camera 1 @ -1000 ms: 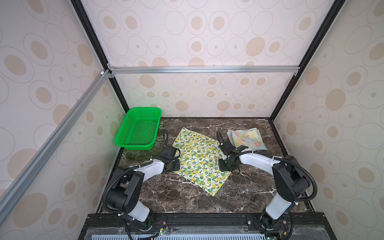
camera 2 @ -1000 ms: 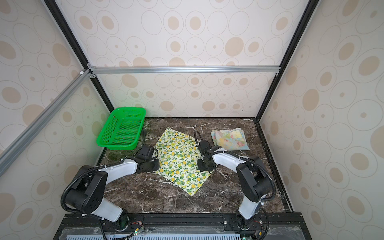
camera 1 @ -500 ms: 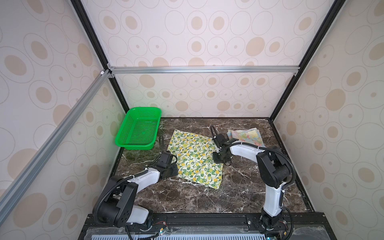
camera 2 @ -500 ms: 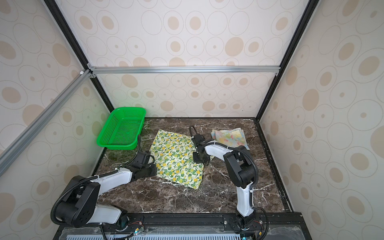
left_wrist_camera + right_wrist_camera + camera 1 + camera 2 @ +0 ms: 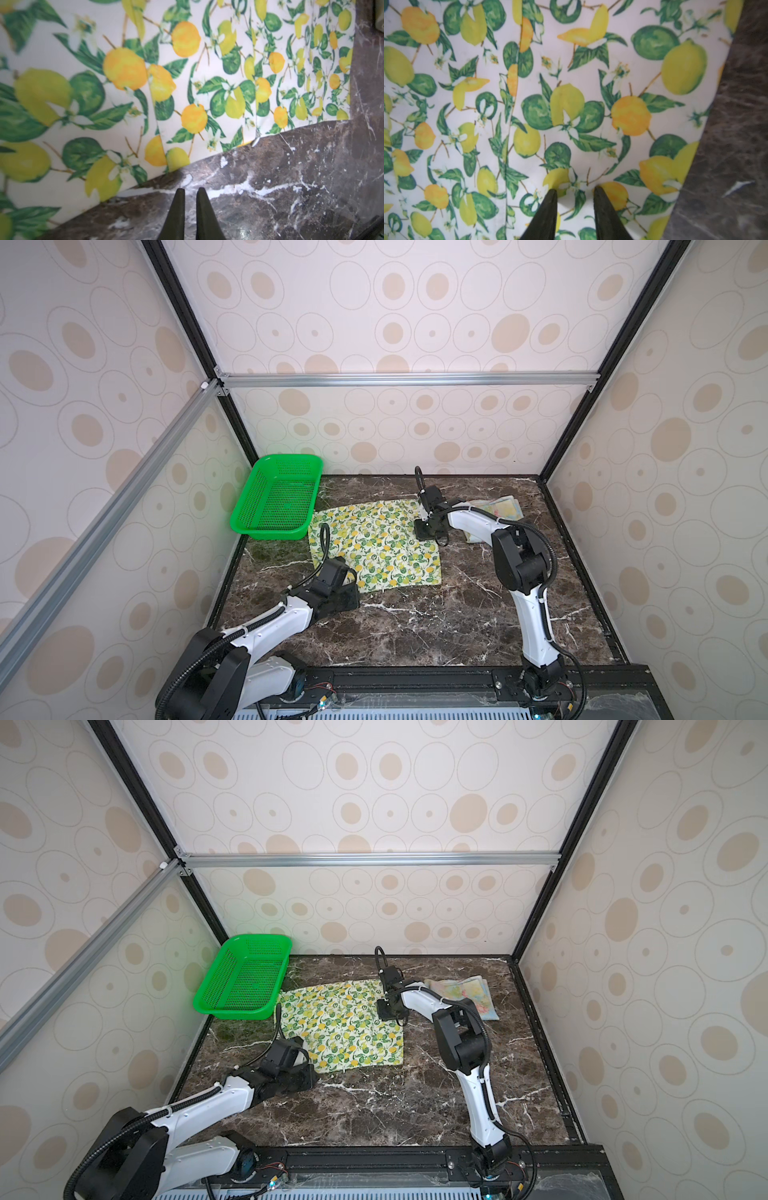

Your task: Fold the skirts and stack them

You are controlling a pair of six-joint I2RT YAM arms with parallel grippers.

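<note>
Seen from above, a marble table (image 5: 415,614) holds two skirts. The pastel skirt (image 5: 505,508) lies folded at the far right, so that part looks done. The lemon skirt (image 5: 378,543) lies spread flat mid-table, not yet folded or stacked. The left gripper (image 5: 190,192), jaws nearly together and empty, sits over bare table just beside that skirt's near left corner. The right gripper (image 5: 575,190), jaws apart, rests its tips on the cloth near the far right edge and grips nothing. Folding this skirt and stacking the pair appear to remain.

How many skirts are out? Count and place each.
2. The lemon-print skirt lies spread mid-table beside the green mesh basket; the pastel floral skirt sits folded at the back right.
</note>
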